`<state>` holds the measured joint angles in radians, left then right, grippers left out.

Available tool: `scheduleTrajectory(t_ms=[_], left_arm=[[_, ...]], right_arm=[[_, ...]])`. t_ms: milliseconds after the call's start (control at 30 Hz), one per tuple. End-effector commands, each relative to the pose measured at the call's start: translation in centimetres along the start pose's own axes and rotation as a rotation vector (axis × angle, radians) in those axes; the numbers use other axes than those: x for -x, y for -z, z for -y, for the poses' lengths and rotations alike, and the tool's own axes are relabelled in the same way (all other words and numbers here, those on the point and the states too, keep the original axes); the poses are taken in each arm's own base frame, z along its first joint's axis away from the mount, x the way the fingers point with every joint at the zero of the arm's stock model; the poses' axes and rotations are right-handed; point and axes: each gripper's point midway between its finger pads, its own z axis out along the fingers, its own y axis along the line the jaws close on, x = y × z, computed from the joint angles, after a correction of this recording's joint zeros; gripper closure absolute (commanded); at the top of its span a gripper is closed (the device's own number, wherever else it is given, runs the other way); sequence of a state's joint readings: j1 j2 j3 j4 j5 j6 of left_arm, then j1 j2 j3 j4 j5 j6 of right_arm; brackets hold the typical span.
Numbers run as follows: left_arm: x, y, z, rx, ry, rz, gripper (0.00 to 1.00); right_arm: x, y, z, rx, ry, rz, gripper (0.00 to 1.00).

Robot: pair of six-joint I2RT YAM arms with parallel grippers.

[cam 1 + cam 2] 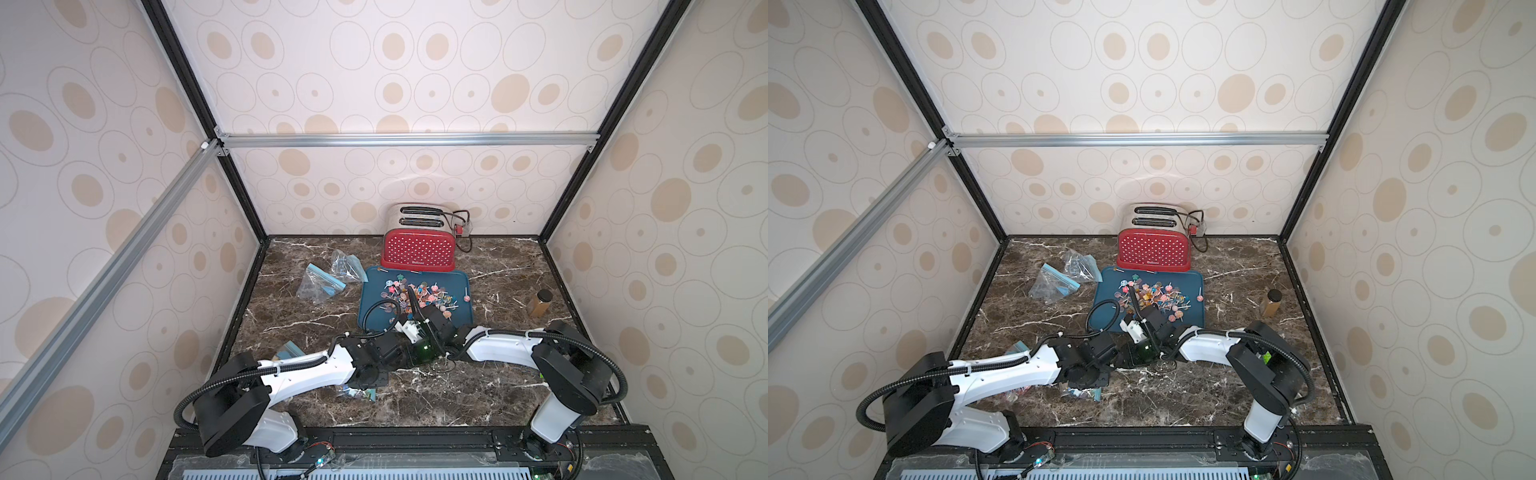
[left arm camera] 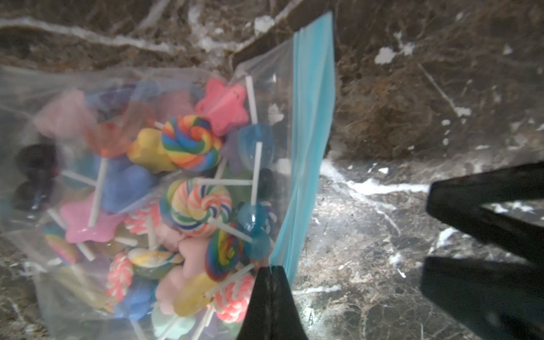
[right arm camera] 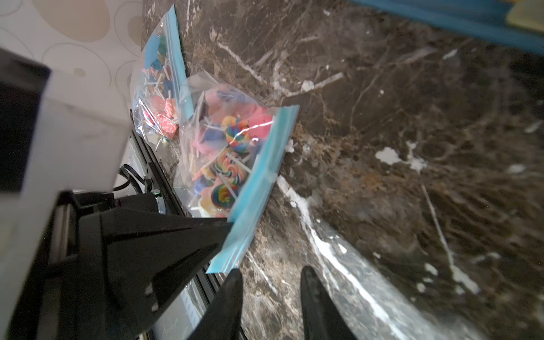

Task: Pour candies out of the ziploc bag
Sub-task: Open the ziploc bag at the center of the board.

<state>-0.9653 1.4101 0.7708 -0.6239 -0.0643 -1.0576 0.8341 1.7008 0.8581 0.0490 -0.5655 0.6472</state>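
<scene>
The ziploc bag [image 2: 282,97] is clear with a blue zip strip and lies partly on the marble. It is full of candies [image 2: 191,141]: swirl and star lollipops on white sticks. My left gripper [image 2: 270,269] is shut on the bag's edge beside the strip. In the right wrist view the same bag [image 3: 265,164] stretches away from the left gripper [image 3: 228,225]. My right gripper [image 3: 270,273] is open with bare marble between its fingers, and one finger is close to the strip's end. In both top views the bag [image 1: 357,394] [image 1: 1079,392] shows under my left wrist.
A blue tray [image 1: 370,316] holds a heap of loose candies [image 1: 424,295], in front of a red toaster [image 1: 417,249]. Two empty bags [image 1: 320,284] lie left of the tray. A second filled bag [image 3: 159,88] lies beyond the held one. An amber bottle [image 1: 540,303] stands on the right.
</scene>
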Motion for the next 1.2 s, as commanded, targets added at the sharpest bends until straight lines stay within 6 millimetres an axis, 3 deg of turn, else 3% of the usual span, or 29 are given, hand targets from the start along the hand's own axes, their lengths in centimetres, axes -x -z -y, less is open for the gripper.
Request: scheduleTrajectory(t_ms=[0, 400, 1167], left_arm=[[0.8, -0.4, 0.9, -0.031, 0.002, 0.021, 1.0], [0.7, -0.7, 0.7, -0.02, 0.002, 0.017, 1.0], [0.6, -0.3, -0.5, 0.013, 0.021, 0.031, 1.0]], right_arm=[[0.9, -0.6, -0.5, 0.001, -0.011, 0.018, 0.62], [-0.2, -2.4, 1.3, -0.064, -0.059, -0.035, 0.64], [-0.8, -4.3, 1.7, -0.081, -0.064, -0.076, 0.67]])
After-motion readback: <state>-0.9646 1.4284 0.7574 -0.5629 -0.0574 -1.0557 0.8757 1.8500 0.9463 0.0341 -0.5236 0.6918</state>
